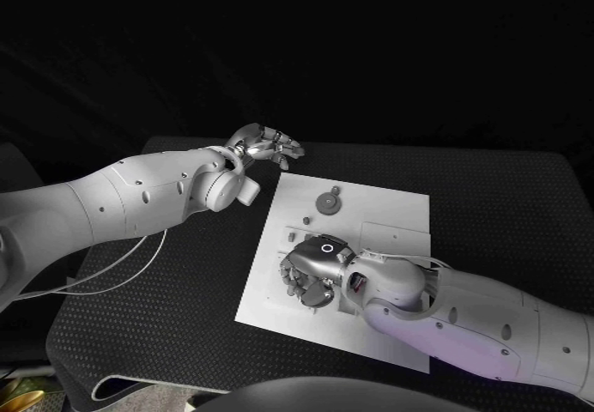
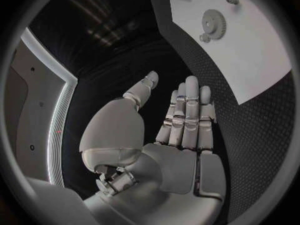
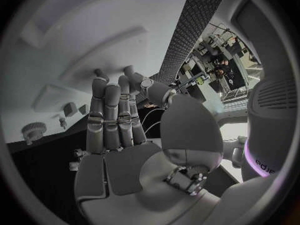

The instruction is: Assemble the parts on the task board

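Observation:
The white task board [image 1: 384, 215] lies in the middle of the black table. A grey gear [image 1: 328, 202] lies flat on its far part, with a small piece [image 1: 336, 190] just beyond it. Two small parts [image 1: 307, 222] sit nearer the middle. My right hand [image 1: 314, 271] is over the board's near left part, palm down, fingers curled and together [image 3: 112, 117], most likely with something in them. My left hand [image 1: 263, 144] hovers off the board's far left corner, fingers extended [image 2: 187, 115] and empty. The gear [image 2: 214, 21] and the gear [image 3: 34, 131] show in both wrist views.
A raised square plate [image 1: 397, 236] sits on the board's right side beside my right wrist. Black textured table mat [image 1: 185, 283] surrounds the board, with a loose cable [image 1: 118, 275] under my left arm.

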`<action>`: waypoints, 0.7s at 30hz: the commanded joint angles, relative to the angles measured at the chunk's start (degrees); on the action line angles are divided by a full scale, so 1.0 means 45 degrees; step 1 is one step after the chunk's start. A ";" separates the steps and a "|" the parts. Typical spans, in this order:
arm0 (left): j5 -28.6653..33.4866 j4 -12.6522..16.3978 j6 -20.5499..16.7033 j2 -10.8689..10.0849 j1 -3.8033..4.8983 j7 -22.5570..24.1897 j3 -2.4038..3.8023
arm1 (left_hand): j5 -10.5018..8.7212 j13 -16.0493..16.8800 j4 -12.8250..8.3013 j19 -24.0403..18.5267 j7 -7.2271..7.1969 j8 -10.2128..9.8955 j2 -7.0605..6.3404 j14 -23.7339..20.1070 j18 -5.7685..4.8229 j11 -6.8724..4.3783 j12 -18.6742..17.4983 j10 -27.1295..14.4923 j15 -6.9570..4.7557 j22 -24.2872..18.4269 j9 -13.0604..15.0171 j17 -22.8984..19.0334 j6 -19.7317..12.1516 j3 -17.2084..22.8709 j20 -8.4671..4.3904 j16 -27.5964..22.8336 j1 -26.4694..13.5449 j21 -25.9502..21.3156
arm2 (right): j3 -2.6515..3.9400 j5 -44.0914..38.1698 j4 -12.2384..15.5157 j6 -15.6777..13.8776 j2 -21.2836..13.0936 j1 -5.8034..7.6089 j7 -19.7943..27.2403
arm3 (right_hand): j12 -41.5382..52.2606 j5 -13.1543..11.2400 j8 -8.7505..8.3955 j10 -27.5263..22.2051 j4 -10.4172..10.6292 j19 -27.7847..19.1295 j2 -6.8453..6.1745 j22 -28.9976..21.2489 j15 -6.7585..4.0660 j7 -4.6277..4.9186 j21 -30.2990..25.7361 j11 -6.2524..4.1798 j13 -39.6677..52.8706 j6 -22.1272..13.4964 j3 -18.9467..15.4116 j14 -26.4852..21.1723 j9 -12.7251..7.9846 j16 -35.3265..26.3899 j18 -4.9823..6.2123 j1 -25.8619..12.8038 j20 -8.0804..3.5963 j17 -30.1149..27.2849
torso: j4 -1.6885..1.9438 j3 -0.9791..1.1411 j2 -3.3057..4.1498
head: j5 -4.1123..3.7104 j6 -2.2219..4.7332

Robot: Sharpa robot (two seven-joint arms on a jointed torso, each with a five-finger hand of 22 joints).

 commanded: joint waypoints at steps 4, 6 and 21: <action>0.0074 0.0034 0.0241 0.0006 0.0018 0.0007 0.0008 | -0.0070 -0.0021 0.0085 0.0094 -0.0009 0.0065 0.0042 -0.0091 0.0049 0.0048 0.0016 -0.0068 -0.0034 0.0021 -0.0018 0.0023 -0.0051 0.0015 -0.0042 -0.0040 0.0006 -0.0090 | -0.0167 0.0269 -0.0056 0.0473 0.0032 -0.0183 0.0178 | -0.0083 0.0044 -0.0090 -0.0200 0.0050 -0.0226 -0.0064 0.0233 0.0000 0.0059 -0.0096 0.0085 0.0065 -0.0052 0.0055 -0.0087 0.0099 -0.0008 0.0133 -0.0112 0.0079 -0.0106 | 0.0005 -0.0003 0.0003 | -0.0008 -0.0007; 0.0074 0.0033 0.0228 0.0003 0.0018 0.0009 0.0008 | -0.0070 -0.0022 0.0085 0.0094 -0.0009 0.0065 0.0040 -0.0092 0.0049 0.0049 0.0015 -0.0069 -0.0034 0.0022 -0.0018 0.0023 -0.0051 0.0014 -0.0041 -0.0042 0.0006 -0.0092 | -0.0170 0.0350 -0.0057 0.0487 0.0035 -0.0183 0.0201 | -0.0123 0.0053 -0.0136 -0.0254 0.0085 -0.0270 -0.0156 0.0233 0.0023 0.0080 -0.0096 0.0111 0.0081 -0.0087 0.0010 -0.0106 0.0093 -0.0021 0.0133 -0.0164 0.0105 -0.0144 | 0.0000 -0.0002 0.0002 | -0.0008 -0.0007; 0.0074 0.0044 0.0252 -0.0007 0.0018 -0.0016 0.0008 | -0.0070 -0.0039 0.0085 0.0090 -0.0005 0.0063 0.0028 -0.0108 0.0048 0.0059 0.0003 -0.0098 -0.0026 0.0031 -0.0023 0.0027 -0.0066 0.0012 -0.0038 -0.0057 0.0004 -0.0104 | -0.0190 0.0917 0.0004 0.0536 0.0034 -0.0183 0.0426 | -0.0284 0.0521 -0.0389 -0.0400 0.0058 -0.0475 -0.0497 0.0224 0.0085 0.0144 0.0032 0.0190 0.0333 -0.0245 -0.1503 -0.0204 0.0152 0.0079 0.0133 -0.0848 0.0144 -0.0385 | 0.0002 0.0006 0.0005 | -0.0030 -0.0013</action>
